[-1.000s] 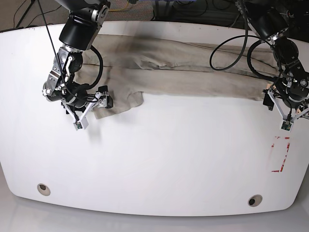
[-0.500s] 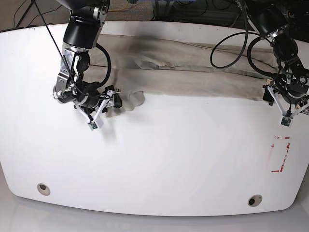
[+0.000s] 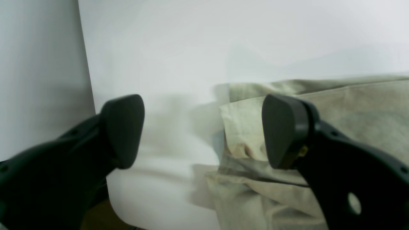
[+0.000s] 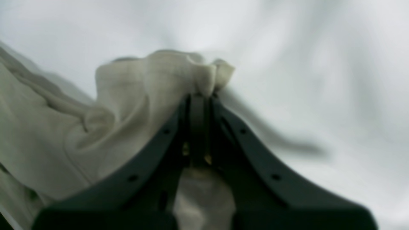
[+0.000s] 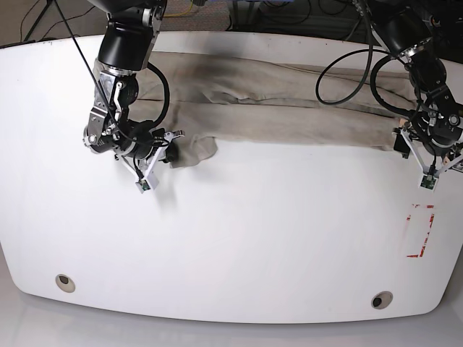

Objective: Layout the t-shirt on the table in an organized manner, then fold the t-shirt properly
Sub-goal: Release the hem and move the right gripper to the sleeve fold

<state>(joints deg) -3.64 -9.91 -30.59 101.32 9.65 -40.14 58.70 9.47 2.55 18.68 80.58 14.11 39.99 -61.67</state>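
Two grippers sit over the t-shirt [image 5: 289, 108], which lies stretched along the table's [image 5: 239, 238] far edge. Toward the left edge, right gripper [image 4: 200, 95] is pinched onto a bunched fold of shirt. At the right edge, left gripper [image 3: 201, 131] is spread wide, straddling the hem corner.

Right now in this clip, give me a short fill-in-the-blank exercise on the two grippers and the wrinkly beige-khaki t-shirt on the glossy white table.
1. The right gripper is ____ on a bunched fold of the wrinkly beige-khaki t-shirt.
2. The left gripper has its jaws ____, holding nothing.
3. The t-shirt lies across the ____ part of the glossy white table in the base view.
4. The red dashed rectangle mark has ____ cloth on it.

Missing words: shut; open; far; no
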